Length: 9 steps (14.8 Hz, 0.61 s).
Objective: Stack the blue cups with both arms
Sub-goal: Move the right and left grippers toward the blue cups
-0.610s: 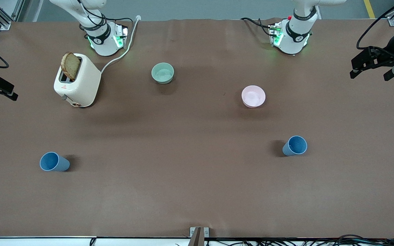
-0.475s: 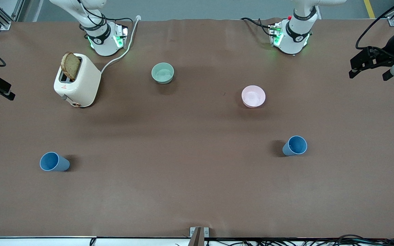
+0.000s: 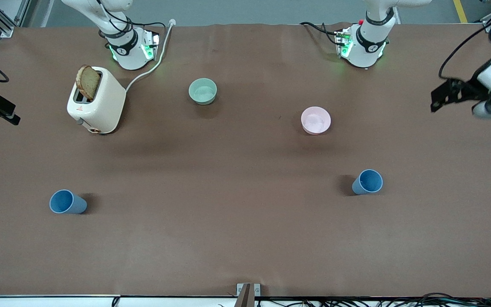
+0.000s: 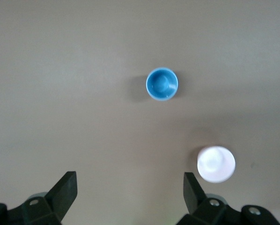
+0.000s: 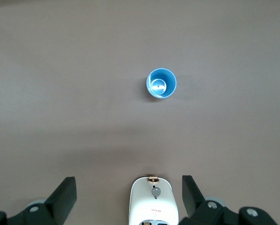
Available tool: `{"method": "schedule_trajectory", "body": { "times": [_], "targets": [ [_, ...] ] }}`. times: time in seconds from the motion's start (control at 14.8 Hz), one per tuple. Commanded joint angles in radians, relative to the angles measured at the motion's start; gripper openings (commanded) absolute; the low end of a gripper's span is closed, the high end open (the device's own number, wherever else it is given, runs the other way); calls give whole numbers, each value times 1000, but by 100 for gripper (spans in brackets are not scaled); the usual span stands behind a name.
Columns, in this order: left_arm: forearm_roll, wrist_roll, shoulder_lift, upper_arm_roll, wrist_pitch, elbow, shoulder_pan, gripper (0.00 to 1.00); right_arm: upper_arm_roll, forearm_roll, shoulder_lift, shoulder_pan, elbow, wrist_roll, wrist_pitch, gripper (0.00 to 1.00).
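Two blue cups wait upright and well apart on the brown table (image 3: 245, 238) as I bring the left arm in from one end. Taking the pink bowl (image 3: 316, 120) as my landmark: one blue cup (image 3: 368, 182) stands near it, nearer the front camera and toward the left arm's end; the other blue cup (image 3: 67, 202) stands well apart from it, nearer the camera again and toward the right arm's end.

The left gripper (image 4: 130, 194) hangs high over the table edge, toward the left arm's end from the pink bowl, its jaws spread wide and holding nothing. Its wrist camera looks straight down on the near cup and the bowl. The right gripper (image 5: 129, 194) hovers at the right arm's end, equally wide and empty, looking down over the white toaster (image 3: 96, 100) (a slice of bread (image 3: 88, 82) stands in its slot) at the second cup.

I judge the task not yet begun: each arm sits on its own cup's side, presumably so that each can fetch one. A pale green bowl (image 3: 203, 91) stands between the toaster and the pink bowl, out of the way.
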Motion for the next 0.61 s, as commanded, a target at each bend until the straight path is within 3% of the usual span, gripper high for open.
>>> {"method": "schedule_trajectory", "body": {
  "times": [0.0,0.14,0.41,0.54],
  "targets": [
    [18,19,55,0,233,-141,1,100,-2,-20,-1,6,7,16,-9,99],
    [26,23,90,0,393,-238,4,100,-4,-22,0,-2,7,10,-7,99],
    [24,20,224,0,501,-243,7,100,-5,-27,39,-7,7,5,1,99],
    [24,11,285,0,562,-245,7,89,-10,-27,86,-8,24,5,4,99]
  ]
}}
